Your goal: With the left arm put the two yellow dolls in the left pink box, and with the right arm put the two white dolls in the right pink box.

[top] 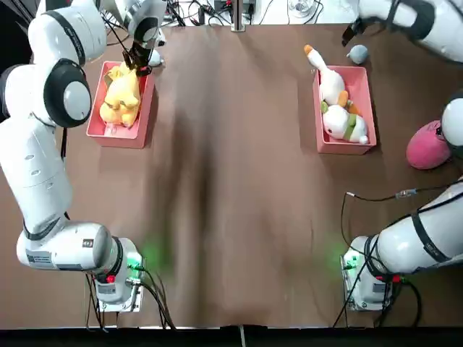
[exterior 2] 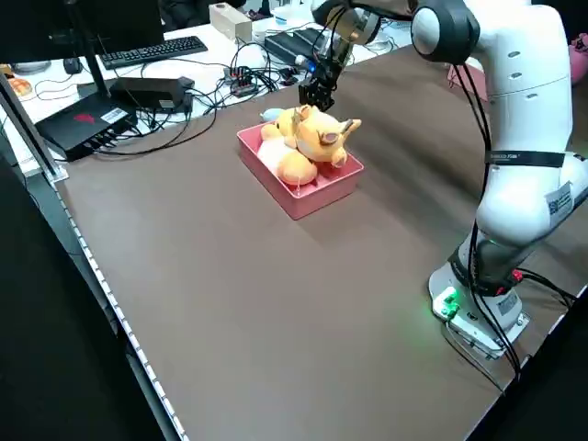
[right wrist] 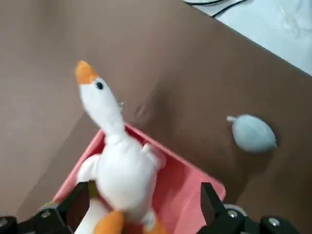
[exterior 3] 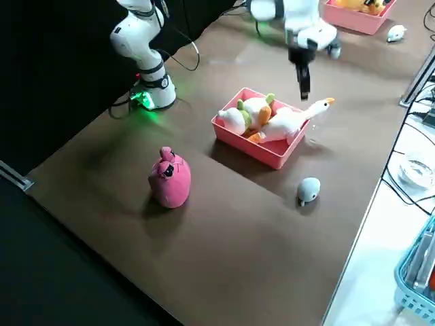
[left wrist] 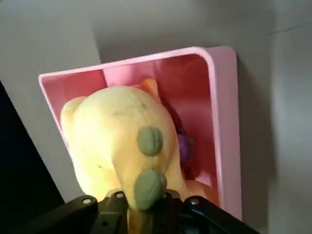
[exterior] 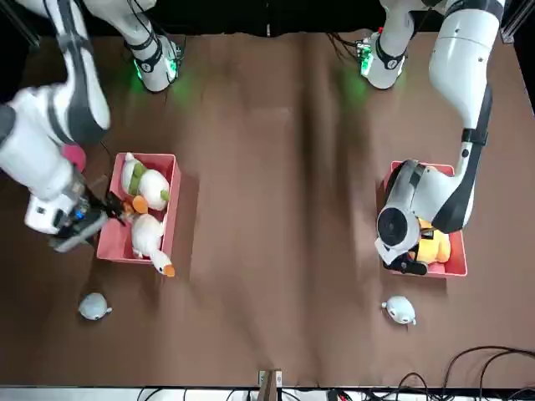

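Observation:
The left pink box (top: 98,131) holds the two yellow dolls, a bright yellow one (top: 124,88) and a darker orange one (top: 116,113). My left gripper (top: 137,63) stands over the box's far end, shut on a part of the bright yellow doll (left wrist: 122,136), which rests in the box. The right pink box (top: 360,83) holds the two white dolls: the goose (top: 330,81), neck over the far rim, and the rounder one with green trim (top: 344,124). My right gripper (exterior 3: 302,83) hangs open above the goose (right wrist: 122,165), apart from it.
A round pink plush (top: 428,146) lies right of the right box. A small grey-blue plush (top: 357,53) sits beyond that box, and another small pale plush (exterior: 399,310) beyond the left box. Cables and desk gear line the far edge.

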Action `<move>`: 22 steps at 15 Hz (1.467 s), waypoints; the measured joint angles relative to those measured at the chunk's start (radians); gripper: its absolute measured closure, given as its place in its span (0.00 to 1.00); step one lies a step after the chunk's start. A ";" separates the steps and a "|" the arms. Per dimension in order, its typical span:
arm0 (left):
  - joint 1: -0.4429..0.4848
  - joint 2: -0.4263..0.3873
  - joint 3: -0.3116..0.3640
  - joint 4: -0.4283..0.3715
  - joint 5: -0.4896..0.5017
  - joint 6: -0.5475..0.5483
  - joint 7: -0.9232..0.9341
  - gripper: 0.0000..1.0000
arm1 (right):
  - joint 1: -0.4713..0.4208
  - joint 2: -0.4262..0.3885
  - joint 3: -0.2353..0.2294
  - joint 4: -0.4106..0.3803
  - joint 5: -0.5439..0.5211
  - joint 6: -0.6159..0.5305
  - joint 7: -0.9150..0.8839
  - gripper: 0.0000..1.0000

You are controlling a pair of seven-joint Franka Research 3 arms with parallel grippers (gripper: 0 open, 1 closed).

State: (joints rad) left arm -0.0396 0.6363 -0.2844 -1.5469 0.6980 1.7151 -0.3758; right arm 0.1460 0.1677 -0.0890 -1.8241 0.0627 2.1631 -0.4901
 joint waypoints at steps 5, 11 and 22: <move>0.001 0.017 0.000 0.000 0.000 0.015 -0.011 0.52 | -0.006 -0.026 -0.007 0.252 -0.031 -0.371 0.192 0.00; 0.001 0.017 0.001 0.002 0.000 0.017 -0.011 0.00 | -0.019 -0.050 -0.011 0.413 -0.049 -0.636 0.298 0.00; 0.017 -0.045 -0.052 0.029 -0.006 0.030 -0.009 0.00 | -0.233 -0.175 0.122 0.271 -0.049 -0.696 0.398 0.00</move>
State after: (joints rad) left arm -0.0228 0.5913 -0.3365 -1.5179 0.6917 1.7451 -0.3843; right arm -0.0873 -0.0073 0.0328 -1.5530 0.0134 1.4667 -0.0923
